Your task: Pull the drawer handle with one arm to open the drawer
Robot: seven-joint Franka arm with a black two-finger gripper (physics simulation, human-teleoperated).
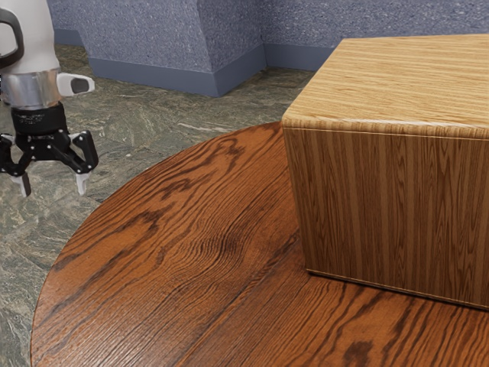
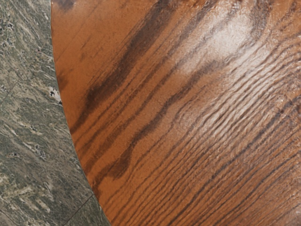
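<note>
A light wooden cabinet [image 1: 393,153] stands on the round dark wooden table [image 1: 191,260] at the exterior view's right. Its visible faces are plain striped wood; no drawer front or handle shows from this side. My gripper [image 1: 52,184] hangs at the exterior view's far left, well above the table's edge and far from the cabinet. Its two white-tipped fingers [image 1: 82,183] point down and stand apart with nothing between them. The wrist view looks straight down on the table's grain [image 2: 188,117] and its curved rim.
Green-grey marbled floor [image 1: 153,115] surrounds the table, also beside the rim under my hand [image 2: 33,141]. Blue-grey walls [image 1: 191,38] with a darker skirting run along the back. Bare tabletop lies between the gripper and the cabinet.
</note>
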